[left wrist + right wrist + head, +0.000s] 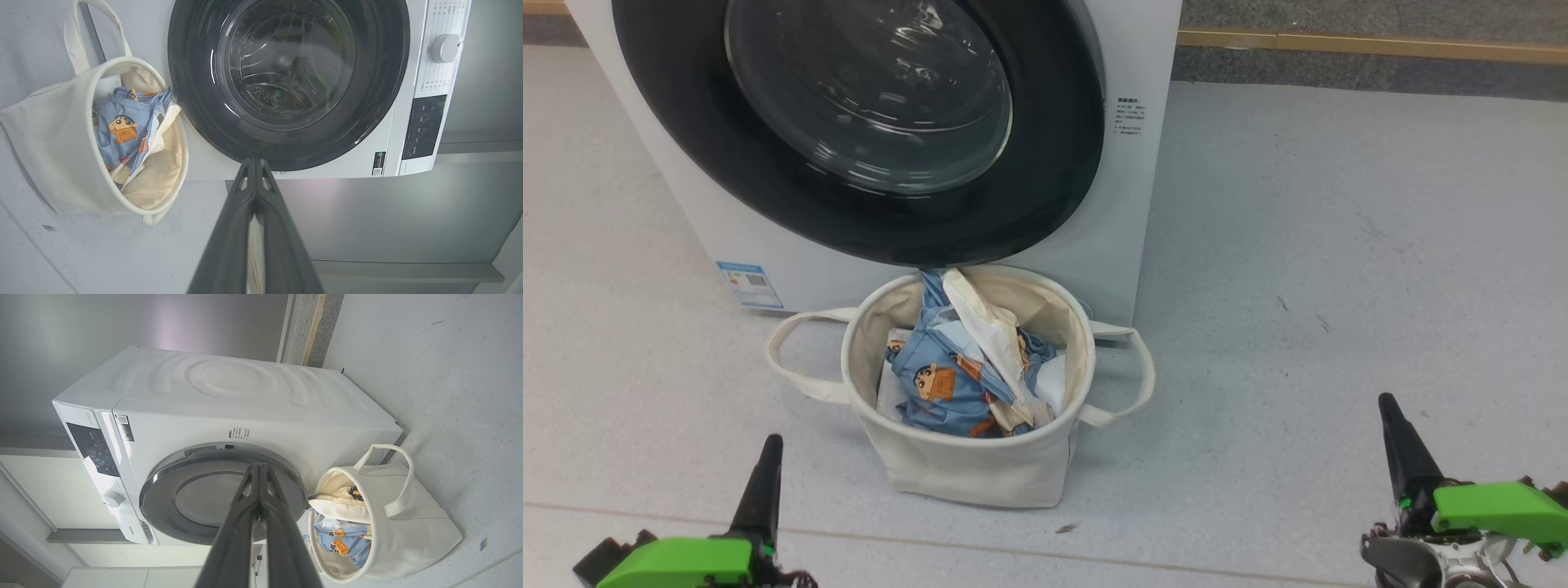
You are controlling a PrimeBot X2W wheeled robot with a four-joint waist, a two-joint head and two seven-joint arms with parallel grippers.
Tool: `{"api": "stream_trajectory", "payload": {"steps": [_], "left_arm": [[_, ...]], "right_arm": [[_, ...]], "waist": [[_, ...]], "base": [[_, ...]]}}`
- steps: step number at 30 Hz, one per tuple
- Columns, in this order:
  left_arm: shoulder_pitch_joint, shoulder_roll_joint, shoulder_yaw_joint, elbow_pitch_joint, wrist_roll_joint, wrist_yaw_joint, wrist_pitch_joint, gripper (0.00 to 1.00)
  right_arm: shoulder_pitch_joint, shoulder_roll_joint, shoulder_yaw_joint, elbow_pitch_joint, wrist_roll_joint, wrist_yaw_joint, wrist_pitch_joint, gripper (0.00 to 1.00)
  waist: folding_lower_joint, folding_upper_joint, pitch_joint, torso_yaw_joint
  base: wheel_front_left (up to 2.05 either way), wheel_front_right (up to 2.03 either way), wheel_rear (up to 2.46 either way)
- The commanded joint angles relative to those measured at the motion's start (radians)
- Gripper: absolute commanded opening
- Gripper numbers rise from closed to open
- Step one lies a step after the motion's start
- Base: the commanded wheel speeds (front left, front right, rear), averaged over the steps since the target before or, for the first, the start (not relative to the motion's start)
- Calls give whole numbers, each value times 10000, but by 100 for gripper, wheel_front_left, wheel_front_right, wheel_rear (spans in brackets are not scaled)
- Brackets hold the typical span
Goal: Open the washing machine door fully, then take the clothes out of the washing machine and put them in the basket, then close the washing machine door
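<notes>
The washing machine door [866,122] with its black rim and clear glass lies flat against the white washing machine [1131,212]; it is also in view as the door [286,77] and the door [220,498]. The cream basket [968,465] stands on the floor right before the machine, holding the clothes [947,380], light-blue with cartoon figures and cream parts. My left gripper [766,465] is shut and empty at the lower left, my right gripper [1392,425] shut and empty at the lower right, both well back from the basket. The shut fingers [255,179] point at the door's rim.
Grey speckled floor [1339,269] spreads to the right of the machine and in front of the basket. A wooden skirting strip [1372,45] runs along the back wall. The machine's dial [445,48] and dark panel [423,126] sit above the door.
</notes>
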Motion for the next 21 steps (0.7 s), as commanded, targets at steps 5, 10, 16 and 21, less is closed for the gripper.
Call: {"api": "stream_trajectory", "payload": {"steps": [5,10,16,21], "left_arm": [[-225,-142,600,-208,-521,-121,172,0],[-205,-304,794,-151,-863,-149,291,0],[-200,-361,864,-133,-963,-157,336,0],[-201,-368,873,-133,-955,-157,343,0]], "right_arm": [[-134,0,-35,-262,715,4,190,0],[-123,15,-161,-217,1198,4,262,0],[-121,31,-217,-202,1336,4,297,0],[-122,43,-234,-200,1322,4,310,0]], "waist": [[0,0,-32,20],[0,0,-60,37],[0,0,-68,42],[0,0,-69,42]], "base": [[0,0,0],[0,0,0],[0,0,0],[0,0,0]]}}
